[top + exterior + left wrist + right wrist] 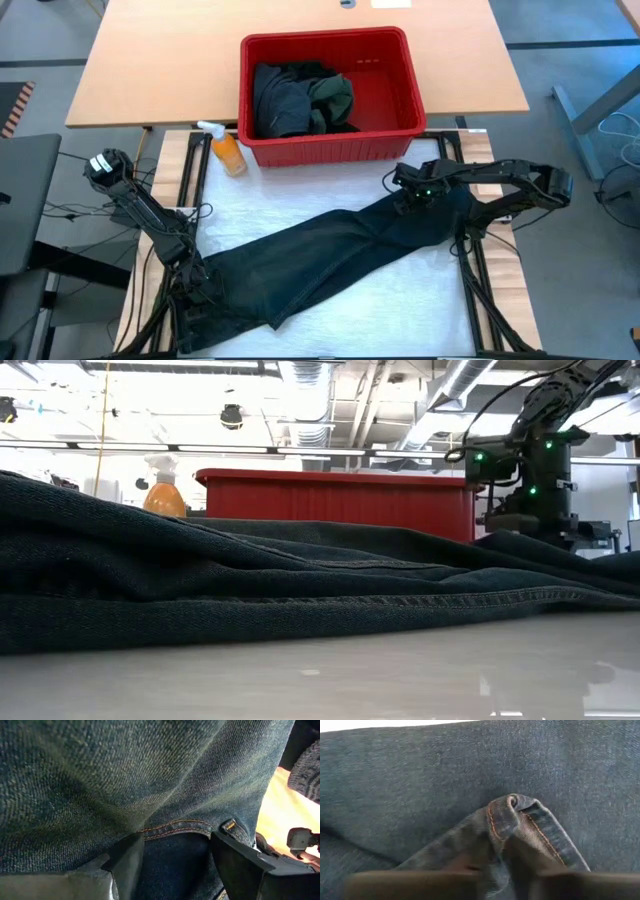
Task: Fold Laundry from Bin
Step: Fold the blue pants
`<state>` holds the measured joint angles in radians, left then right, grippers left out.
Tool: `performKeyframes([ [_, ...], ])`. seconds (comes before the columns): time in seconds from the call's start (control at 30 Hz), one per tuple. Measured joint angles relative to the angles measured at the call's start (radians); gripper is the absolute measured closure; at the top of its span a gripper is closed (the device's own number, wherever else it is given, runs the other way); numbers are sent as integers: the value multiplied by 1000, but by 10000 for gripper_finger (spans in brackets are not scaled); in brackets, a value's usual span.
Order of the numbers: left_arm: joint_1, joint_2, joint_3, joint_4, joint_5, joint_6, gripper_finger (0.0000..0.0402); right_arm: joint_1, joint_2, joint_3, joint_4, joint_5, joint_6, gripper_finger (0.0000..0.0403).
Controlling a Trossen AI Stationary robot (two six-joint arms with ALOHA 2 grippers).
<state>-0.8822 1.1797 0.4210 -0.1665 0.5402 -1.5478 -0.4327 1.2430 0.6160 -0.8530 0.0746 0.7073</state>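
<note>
A light brown wooden desk (300, 60) stands on a grey floor (570, 30) beyond the white-covered work table (300, 215). Overhead, silver ventilation ducts (310, 400) and long bright strip lights (180, 448) cross a pale ceiling (180, 385).

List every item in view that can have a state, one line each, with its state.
Dark denim jeans: spread flat diagonally across the white work surface, outside the bin.
Red slotted plastic bin: upright, still holding dark and green garments.
Orange spray bottle: standing beside the bin.
Left claw: open, fingers either side of a stitched hem.
Right claw: shut on a pinched fold of the jeans.
</note>
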Motion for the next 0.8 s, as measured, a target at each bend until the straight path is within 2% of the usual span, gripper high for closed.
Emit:
performKeyframes([
  [0.07,0,0,0,0,0,0,178,1,-33,22,-56,8,20,383],
  [0.13,0,0,0,0,-1,0,178,1,-68,60,-153,60,68,377],
  [0.27,0,0,0,0,-1,3,178,0,-135,149,-392,253,152,376],
  [0.37,0,0,0,0,1,4,178,-9,-174,193,-471,393,190,385],
  [0.63,0,0,0,0,6,1,178,-180,-167,191,-444,515,133,382],
  [0.8,0,0,0,0,6,0,178,-287,-123,178,-328,506,24,329],
])
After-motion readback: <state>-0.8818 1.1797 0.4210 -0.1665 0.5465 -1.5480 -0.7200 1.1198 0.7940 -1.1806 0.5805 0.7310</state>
